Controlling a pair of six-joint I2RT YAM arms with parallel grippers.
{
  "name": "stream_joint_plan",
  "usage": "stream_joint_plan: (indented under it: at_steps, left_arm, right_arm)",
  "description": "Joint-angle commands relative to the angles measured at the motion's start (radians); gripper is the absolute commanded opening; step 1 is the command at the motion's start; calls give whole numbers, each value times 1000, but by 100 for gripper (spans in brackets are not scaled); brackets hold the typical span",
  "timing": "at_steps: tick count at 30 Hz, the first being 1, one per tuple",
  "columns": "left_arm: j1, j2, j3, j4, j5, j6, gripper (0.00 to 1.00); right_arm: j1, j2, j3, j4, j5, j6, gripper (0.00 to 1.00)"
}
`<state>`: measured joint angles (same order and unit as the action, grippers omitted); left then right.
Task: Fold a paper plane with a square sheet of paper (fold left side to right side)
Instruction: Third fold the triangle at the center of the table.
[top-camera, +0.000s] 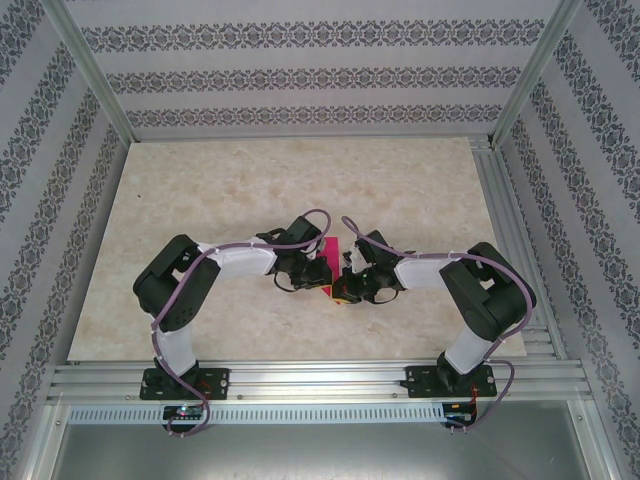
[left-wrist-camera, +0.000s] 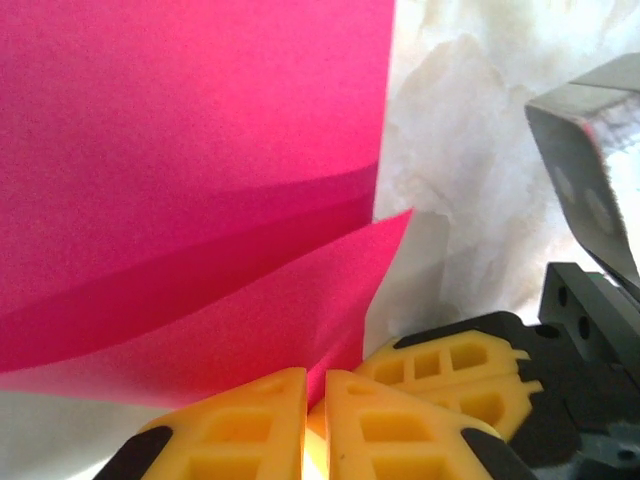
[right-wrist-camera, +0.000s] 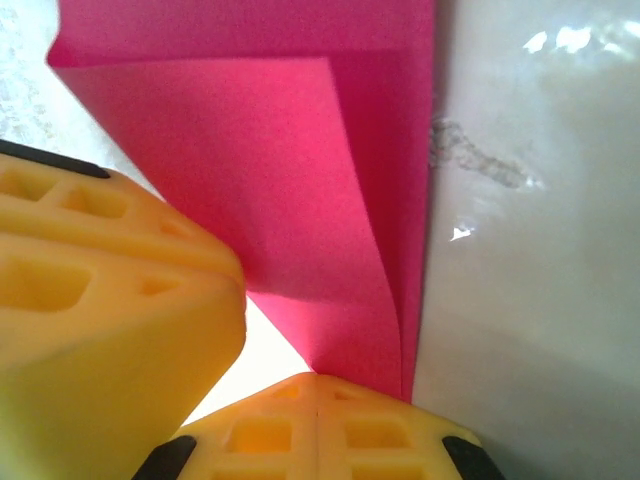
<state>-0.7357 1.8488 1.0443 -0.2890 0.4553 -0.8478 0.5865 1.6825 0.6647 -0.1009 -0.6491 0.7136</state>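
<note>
Both arms reach in to the middle of the table (top-camera: 250, 190), wrists nearly nose to nose. The sheet of paper (top-camera: 329, 250) lies between them, mostly hidden under the tools. Left gripper (left-wrist-camera: 306, 420): jaws nearly closed, with the corner of a raised flap (left-wrist-camera: 300, 300) running down into the seam between the pads, so it looks about to be pinched there. Right gripper (right-wrist-camera: 316, 430): jaws closed, tips touching the sheet's near folded corner. I cannot tell whether they nip it or only press on it. From either pair of jaws the paper spreads straight ahead, away from the tips, its long axis running near to far. The two grippers sit just beside each other at the same near end, neither plainly closer. Seen from the right wrist, the upper layer (right-wrist-camera: 250, 170) stops short of the straight right-hand edge (right-wrist-camera: 430, 150), so I judge the left-to-right fold to be partly laid and not pressed flat. Room is tight, with yellow fingers crowding each other at the near corner. Bare table lies open ahead of the jaws and out to the right of the paper's edge, which is the likely direction for carrying the flap across.
</note>
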Motion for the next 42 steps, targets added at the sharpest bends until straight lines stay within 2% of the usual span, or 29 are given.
stream_joint_plan:
  at_steps: [1, 8, 15, 23, 42]
  left_arm:
    - [-28, 47, -5, 24, -59, -30, 14]
    - [-28, 72, -41, 52, -101, -67, 13]
    - [8, 61, -39, -14, -176, -10, 12]
    - [112, 31, -73, -32, -214, 74, 14]
    - [342, 28, -7, -113, -212, 234, 17]
  right_arm:
    - [3, 59, -42, -120, 126, 6, 0]
    - [3, 60, -36, -140, 144, 6, 0]
    - [3, 54, -32, -177, 169, 8, 0]
    - [3, 62, -24, -189, 168, 4, 0]
    - [3, 69, -8, -216, 169, -12, 0]
